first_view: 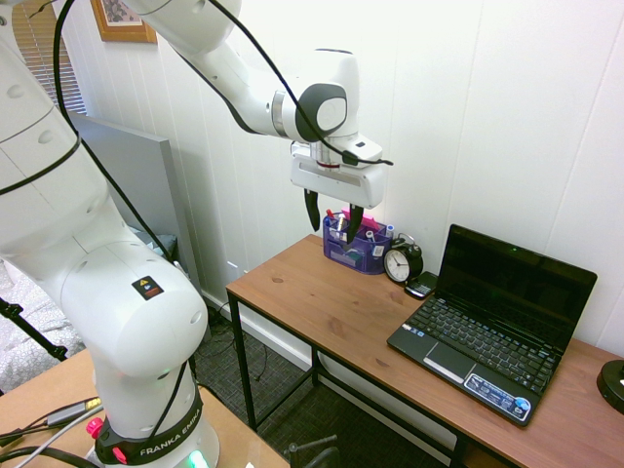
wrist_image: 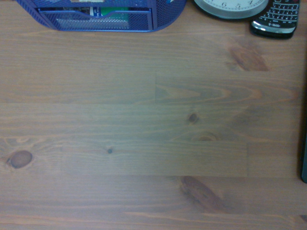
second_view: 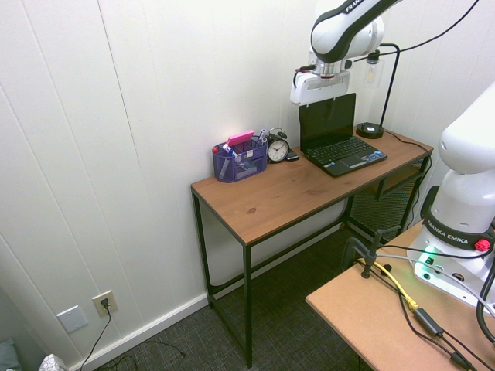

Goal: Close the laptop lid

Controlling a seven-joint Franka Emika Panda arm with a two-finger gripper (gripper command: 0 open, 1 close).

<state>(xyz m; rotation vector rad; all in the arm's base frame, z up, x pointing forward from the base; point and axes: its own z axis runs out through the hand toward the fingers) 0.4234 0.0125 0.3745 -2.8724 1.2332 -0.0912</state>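
Wooden desk [first_view: 322,292], laptop lid [first_view: 517,283] beside raised hand [first_view: 332,219]

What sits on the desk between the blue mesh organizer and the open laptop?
In the first exterior view: a black alarm clock and a small dark phone, between blue mesh organizer and black laptop.

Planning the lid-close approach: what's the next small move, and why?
Probably translate the gripper sideways toward the laptop lid, keeping height. The lid stands upright and open; the gripper hangs high above the desk near the blue organizer, jaws apart, well short of the lid's top edge.
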